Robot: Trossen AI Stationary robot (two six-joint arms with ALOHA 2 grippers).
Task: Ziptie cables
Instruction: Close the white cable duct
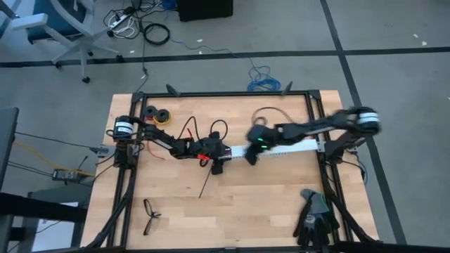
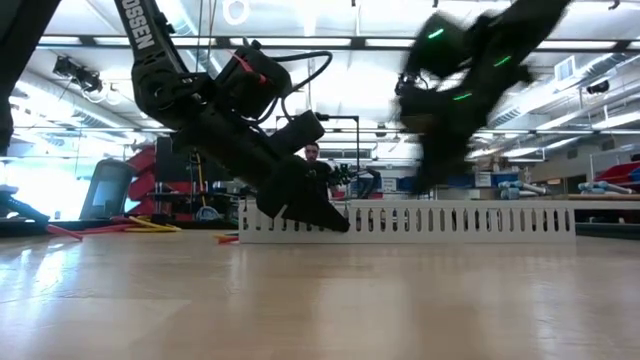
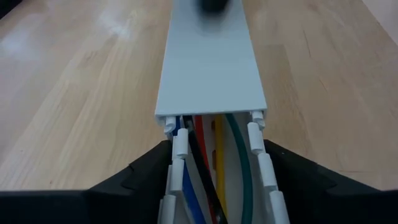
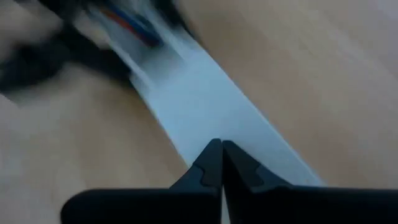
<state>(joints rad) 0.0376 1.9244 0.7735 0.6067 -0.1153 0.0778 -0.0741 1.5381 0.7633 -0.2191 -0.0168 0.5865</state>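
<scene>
- The cables (image 3: 208, 165), blue, red, yellow, green, white and black strands, lie side by side inside the slotted white channel (image 3: 211, 68), running under its flat white cover.
- That channel lies lengthwise across the middle of the wooden counter (image 1: 260, 204); in the low view its slotted side wall (image 2: 450, 222) stands upright along the counter.
- The left gripper (image 3: 214, 186) sits at the open end of the channel, its jaws spread and straddling the channel's two toothed walls, one dark finger on each outer side.
- Whether those fingers actually press the walls I cannot tell.
- In the high view the left gripper (image 1: 216, 153) is low on the counter at the channel's left end.
- The right gripper (image 4: 221, 163) hangs just above the white cover, jaws clenched tight together with nothing between them.
- From overhead the right gripper (image 1: 253, 151) is near the left one, over the channel, blurred.
- One ziptie (image 1: 204, 184) lies as a thin dark line on the counter, just on the near side of the left gripper.
- Black eyeglasses (image 1: 150, 214) rest near the front left corner.
- A pair of dark gloves (image 1: 313, 218) lies at the front right.
- Two small spools (image 1: 157, 114) sit near the back left.
</scene>
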